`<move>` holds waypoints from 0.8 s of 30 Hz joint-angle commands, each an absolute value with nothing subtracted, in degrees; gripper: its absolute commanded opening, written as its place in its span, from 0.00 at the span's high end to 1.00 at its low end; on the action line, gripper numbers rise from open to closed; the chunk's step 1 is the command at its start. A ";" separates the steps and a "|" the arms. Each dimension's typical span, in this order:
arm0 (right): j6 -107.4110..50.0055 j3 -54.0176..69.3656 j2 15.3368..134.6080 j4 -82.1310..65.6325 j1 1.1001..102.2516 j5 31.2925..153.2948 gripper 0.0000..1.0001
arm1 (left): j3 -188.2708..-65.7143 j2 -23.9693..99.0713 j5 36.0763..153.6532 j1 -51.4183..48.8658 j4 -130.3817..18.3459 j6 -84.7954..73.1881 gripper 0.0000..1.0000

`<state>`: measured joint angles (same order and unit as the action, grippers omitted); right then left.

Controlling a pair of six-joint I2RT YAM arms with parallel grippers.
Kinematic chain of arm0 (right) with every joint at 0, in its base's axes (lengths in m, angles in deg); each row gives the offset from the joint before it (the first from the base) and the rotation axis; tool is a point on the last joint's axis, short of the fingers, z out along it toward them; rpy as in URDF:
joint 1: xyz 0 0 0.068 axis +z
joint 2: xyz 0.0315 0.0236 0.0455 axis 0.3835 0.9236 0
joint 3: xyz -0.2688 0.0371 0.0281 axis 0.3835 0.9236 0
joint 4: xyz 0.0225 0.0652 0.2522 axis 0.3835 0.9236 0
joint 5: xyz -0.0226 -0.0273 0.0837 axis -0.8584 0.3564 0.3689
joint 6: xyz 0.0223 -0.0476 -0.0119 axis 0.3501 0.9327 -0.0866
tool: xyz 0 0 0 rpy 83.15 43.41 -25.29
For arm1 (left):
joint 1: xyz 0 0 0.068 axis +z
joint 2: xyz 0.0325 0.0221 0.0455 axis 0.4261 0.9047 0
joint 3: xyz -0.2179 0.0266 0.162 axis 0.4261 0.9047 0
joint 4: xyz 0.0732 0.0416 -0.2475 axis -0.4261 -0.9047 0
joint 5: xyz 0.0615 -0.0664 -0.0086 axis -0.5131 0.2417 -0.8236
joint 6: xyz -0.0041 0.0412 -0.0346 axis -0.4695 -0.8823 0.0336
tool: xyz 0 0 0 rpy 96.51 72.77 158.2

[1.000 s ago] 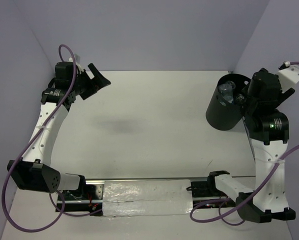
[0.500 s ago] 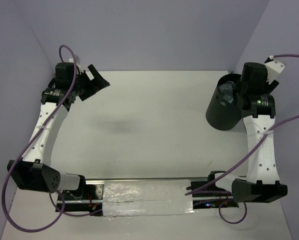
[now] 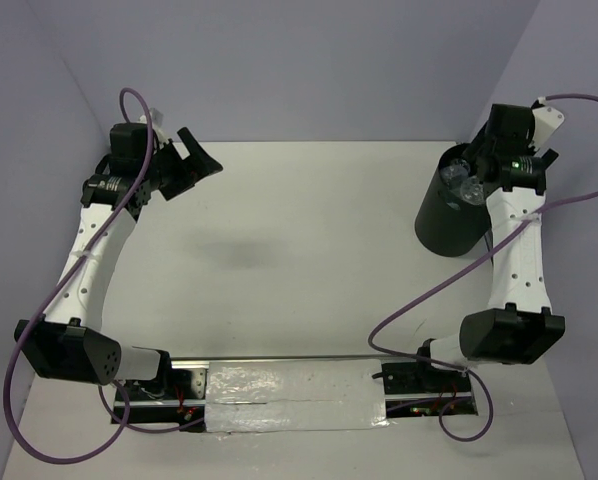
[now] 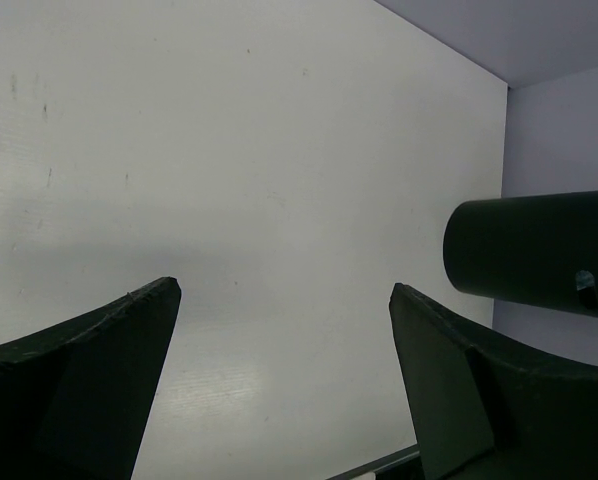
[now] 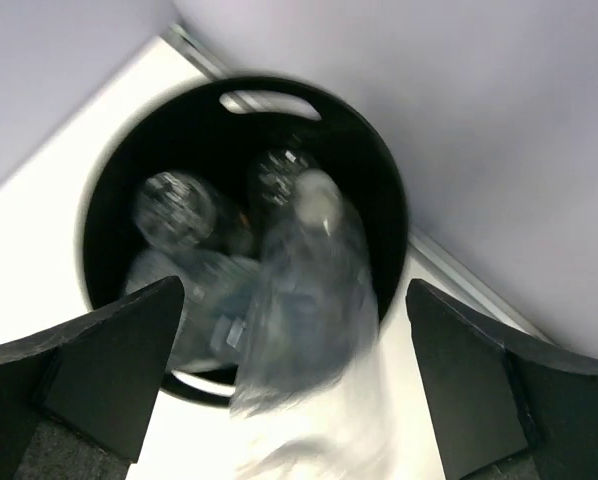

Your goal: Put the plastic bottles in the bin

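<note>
The black bin stands at the far right of the table. My right gripper hangs over its mouth, open. In the right wrist view a clear plastic bottle shows blurred between the spread fingers of the right gripper, touching neither, its top end over the bin's mouth. Three more clear bottles lie inside the bin. My left gripper is at the far left, open and empty. In its own view the left gripper faces bare table, with the bin at the right.
The purple-grey side wall rises close behind and to the right of the bin. A metal rail with the arm bases runs along the near edge. A purple cable loops beside the right arm.
The right arm swung farther over the bin's mouth and its jaws opened, letting go of the bottle, which now drops toward the bin. The left arm has not moved.
</note>
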<state>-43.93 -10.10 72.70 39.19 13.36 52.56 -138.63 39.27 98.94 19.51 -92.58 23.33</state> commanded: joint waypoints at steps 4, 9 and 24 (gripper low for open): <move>-43.86 -21.18 73.78 39.84 13.06 56.96 0.00 | -142.10 39.66 100.05 19.42 -91.78 22.87 0.01; -43.16 -23.74 73.08 40.46 13.06 60.91 0.00 | -141.66 38.88 98.56 19.42 -91.87 22.61 0.01; -39.03 -23.04 67.98 48.45 18.68 76.65 0.00 | -142.80 37.12 93.73 19.42 -95.30 15.32 0.01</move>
<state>-41.46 -21.81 70.03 44.28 15.37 72.42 -140.34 39.14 95.97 19.51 -94.50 20.37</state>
